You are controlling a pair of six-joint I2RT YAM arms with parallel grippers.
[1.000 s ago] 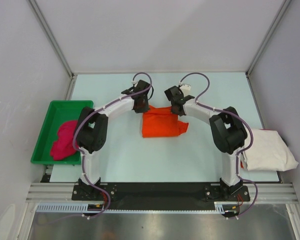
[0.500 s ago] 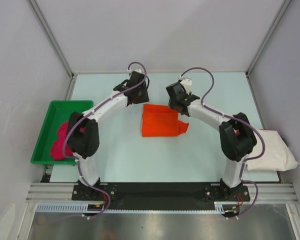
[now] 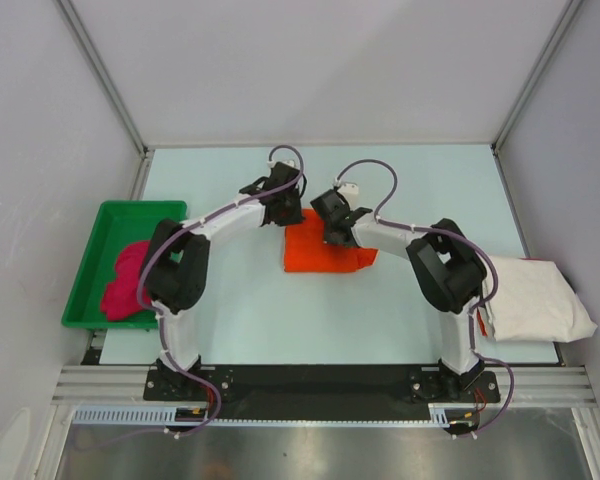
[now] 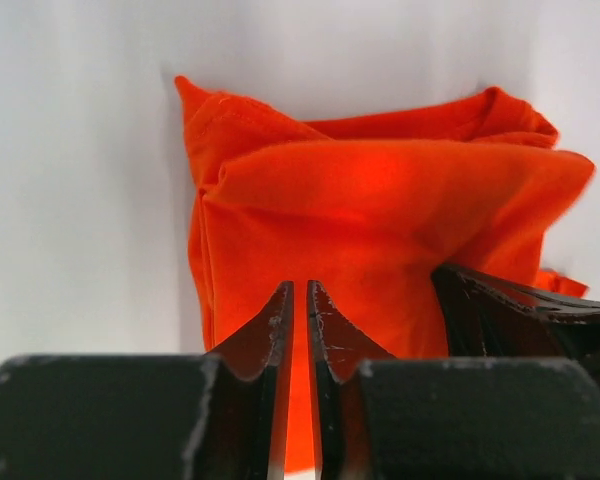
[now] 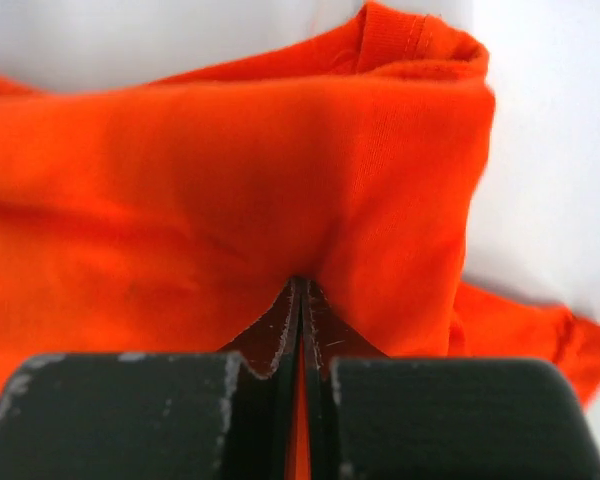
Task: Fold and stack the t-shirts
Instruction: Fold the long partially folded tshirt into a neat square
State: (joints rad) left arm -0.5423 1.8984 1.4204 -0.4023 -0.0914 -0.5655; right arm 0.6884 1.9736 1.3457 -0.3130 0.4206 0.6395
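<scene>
Both grippers are over the orange shirt [image 3: 325, 260], the left having stood just off its far left corner half a second earlier. The right gripper [image 5: 300, 284] is closed on a puckered fold near the shirt's middle. The left gripper [image 4: 298, 288] is set at its far left corner with jaws almost together; whether cloth is caught there cannot be told. The pink shirt [image 3: 125, 280] is seen well to its left, in a tray [image 3: 140, 207], and the white shirt [image 3: 535, 300] well to its right. Light, limp cloth like this is best taken at doubled edges or corners, pinched through all layers.
</scene>
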